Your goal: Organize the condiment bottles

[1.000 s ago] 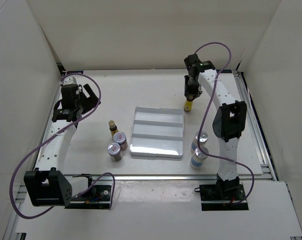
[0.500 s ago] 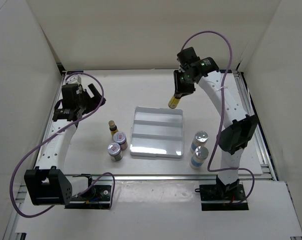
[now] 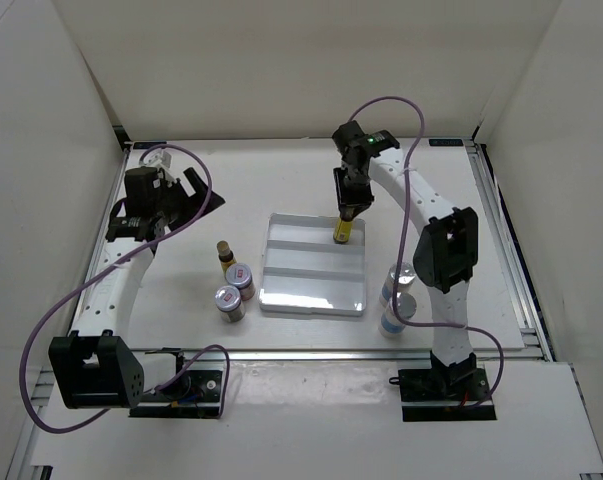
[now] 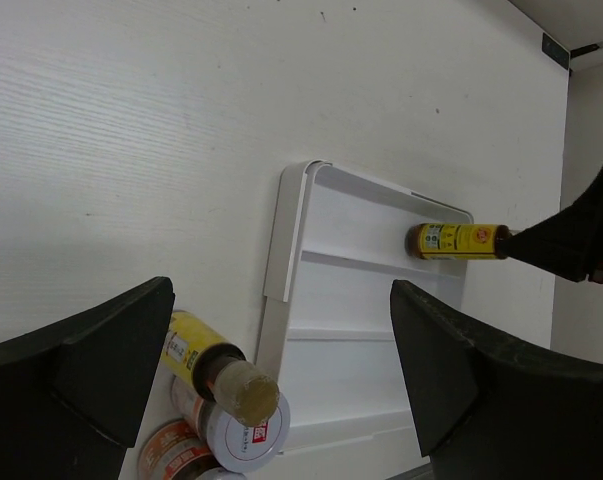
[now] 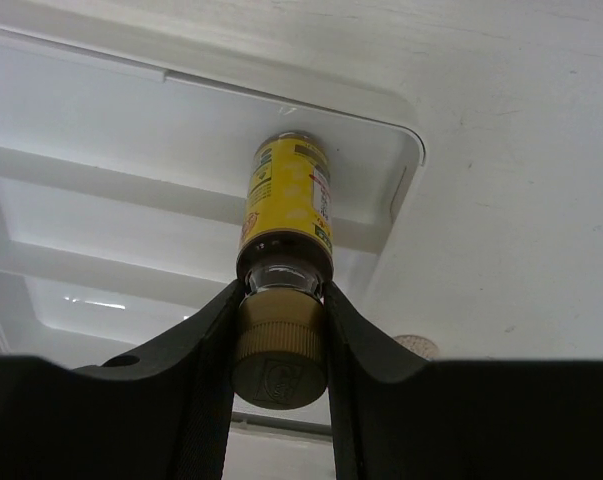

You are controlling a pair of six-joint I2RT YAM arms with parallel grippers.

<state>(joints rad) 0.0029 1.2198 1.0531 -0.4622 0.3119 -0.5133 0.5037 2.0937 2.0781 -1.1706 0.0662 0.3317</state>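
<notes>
My right gripper (image 3: 348, 212) is shut on the tan cap of a slim yellow bottle (image 3: 343, 231) and holds it upright in the far right corner of the white ridged tray (image 3: 311, 297); the right wrist view shows its fingers clamped on the cap (image 5: 280, 340). The second yellow bottle (image 3: 224, 253) stands left of the tray beside two silver-lidded jars (image 3: 239, 279) (image 3: 229, 302). Two clear-blue bottles (image 3: 402, 276) (image 3: 399, 308) stand right of the tray. My left gripper (image 3: 193, 195) is open and empty at the far left, above the table.
White walls enclose the table on three sides. The right arm's lower link stands to the right of the blue bottles. The tray's two nearer compartments (image 3: 313, 285) hold nothing.
My right gripper has carried the yellow bottle left and nearer, from the table behind the tray into the tray's far right corner. The left arm has moved a short way right.
</notes>
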